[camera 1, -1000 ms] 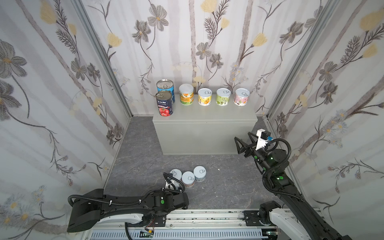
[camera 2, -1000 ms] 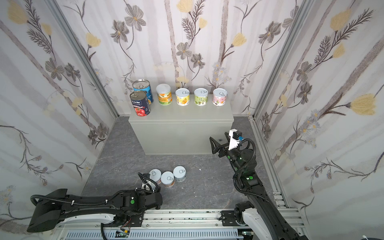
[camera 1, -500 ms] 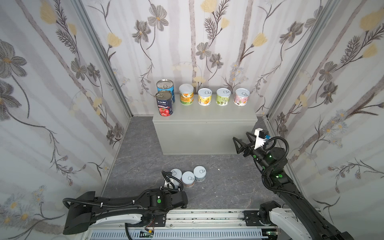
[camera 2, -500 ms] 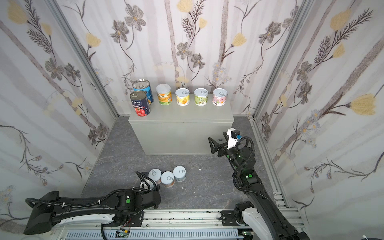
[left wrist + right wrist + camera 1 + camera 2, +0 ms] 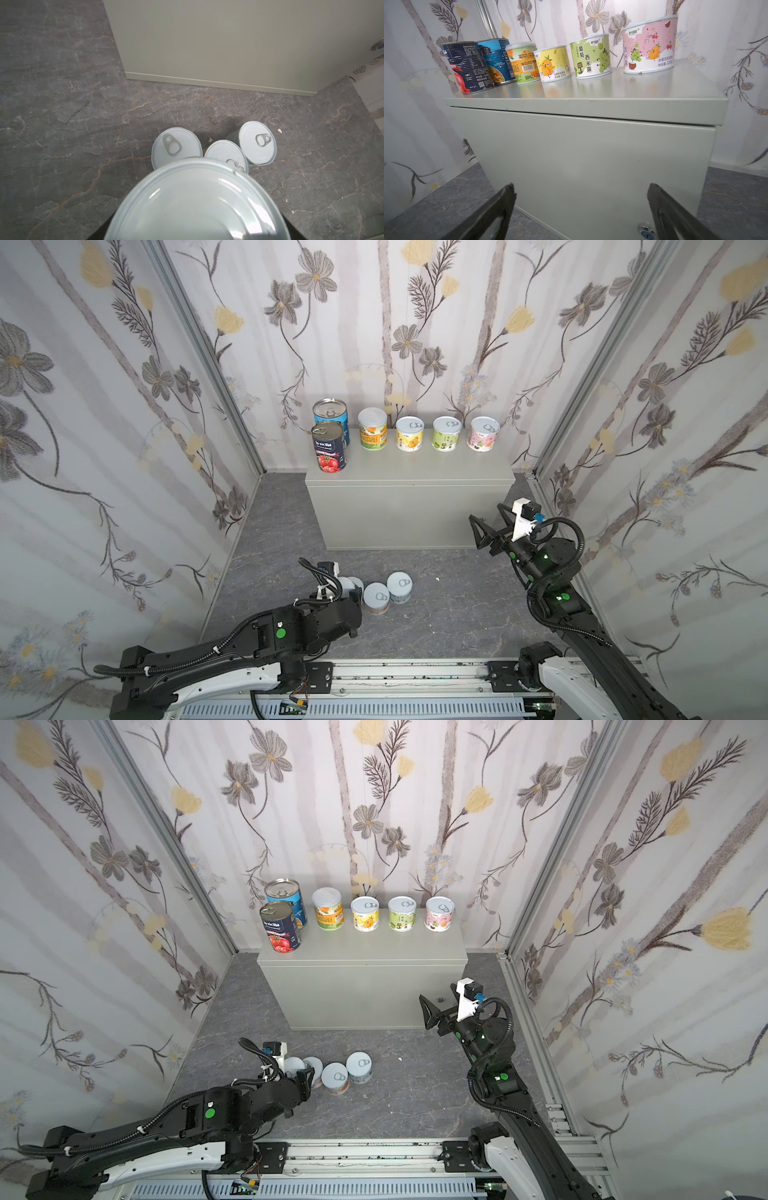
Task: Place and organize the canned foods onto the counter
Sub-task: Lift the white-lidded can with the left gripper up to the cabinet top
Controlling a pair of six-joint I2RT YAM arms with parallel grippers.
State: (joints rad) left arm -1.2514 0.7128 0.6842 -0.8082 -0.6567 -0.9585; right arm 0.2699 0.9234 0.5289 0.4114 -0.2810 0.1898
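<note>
Down near the dark marbled floor [image 5: 62, 104], my left hand [image 5: 298, 1072] is clenched around a pale-lidded can [image 5: 197, 203], whose lid fills the near part of the left wrist view. Whether the can is clear of the floor I cannot tell. Just beyond it, three more pale-lidded cans [image 5: 225, 154] stand upright in a tight cluster on the floor, in front of the worktop [image 5: 415, 472], a light-grey metal box. Six cans stand on its flat top along the back edge. A blue-label can [image 5: 330, 416] is at the left end with a navy tomato can [image 5: 329, 448] just in front of it. Next in line are an orange-label can [image 5: 372, 431], a yellow pineapple can [image 5: 409, 435], a green grape can [image 5: 446, 434] and a pink can [image 5: 482, 435]. My right hand [image 5: 581, 188] hangs released and empty, jaws spread wide, facing the box's front near its round lock [image 5: 646, 231].
</note>
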